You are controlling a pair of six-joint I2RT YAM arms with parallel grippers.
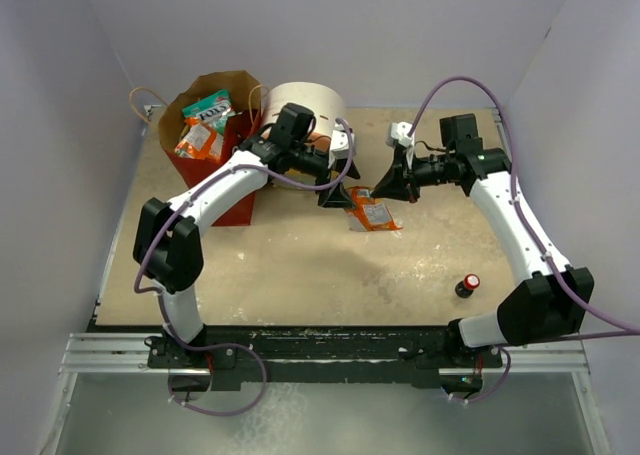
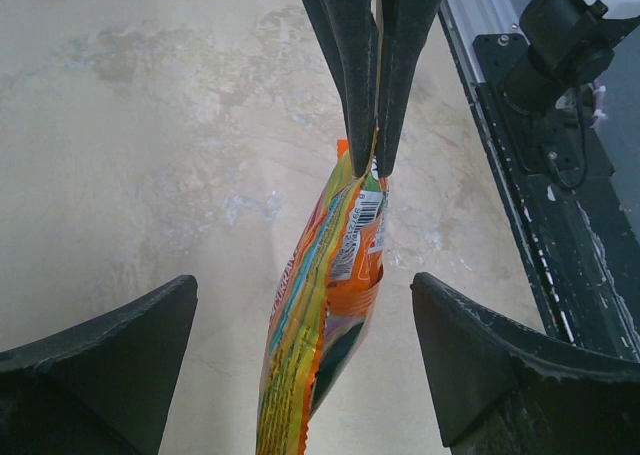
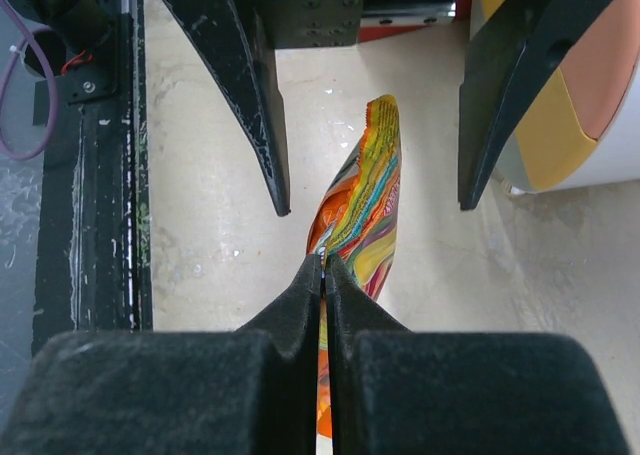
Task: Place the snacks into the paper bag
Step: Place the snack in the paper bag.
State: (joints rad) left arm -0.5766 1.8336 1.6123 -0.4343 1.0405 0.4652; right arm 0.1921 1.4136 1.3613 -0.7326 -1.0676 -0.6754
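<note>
A small orange, yellow and teal snack packet [image 1: 372,213] hangs above the table's middle. My right gripper [image 3: 323,260] is shut on one end of it. My left gripper [image 2: 303,280] stands wide open around the packet's other end [image 2: 320,335], with neither of its fingers [image 2: 120,345] touching it. From above, the left gripper [image 1: 335,193] faces the right gripper [image 1: 385,187] across the packet. At the back left stands the paper bag [image 1: 236,197], brown above and red below, with several snacks [image 1: 205,127] inside it.
The round cream, orange and yellow drawer unit [image 1: 312,107] stands right behind the left wrist, next to the bag. A small dark bottle with a red cap [image 1: 467,285] sits on the table near the right arm's base. White walls enclose the table.
</note>
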